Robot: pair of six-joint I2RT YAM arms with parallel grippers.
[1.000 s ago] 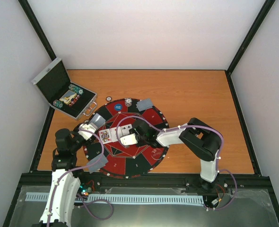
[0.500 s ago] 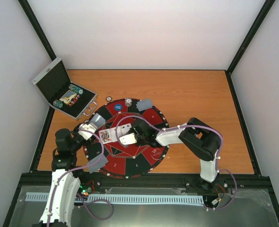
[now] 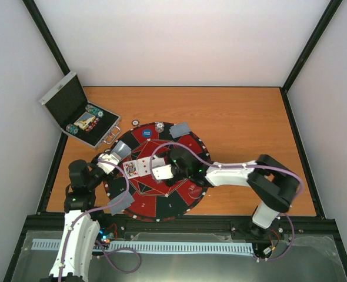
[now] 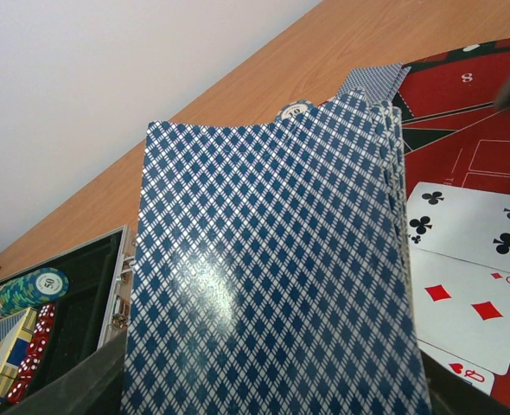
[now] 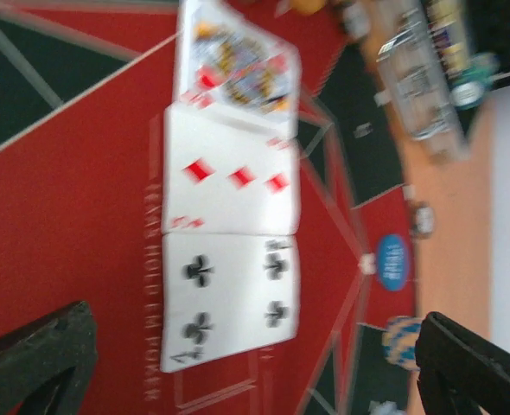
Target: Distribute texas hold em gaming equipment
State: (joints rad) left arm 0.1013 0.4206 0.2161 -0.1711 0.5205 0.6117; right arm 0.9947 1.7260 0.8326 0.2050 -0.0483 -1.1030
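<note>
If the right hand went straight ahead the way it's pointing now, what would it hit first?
Most likely the face-up four of clubs, the nearest card on the red mat, straight ahead of the open right hand. The view is blurred, so the gap is unclear.

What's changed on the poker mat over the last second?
The right gripper opened above the row of face-up cards, apparently releasing one, and its arm's elbow swung out rightward. The left gripper kept holding the deck; the case stayed put.
</note>
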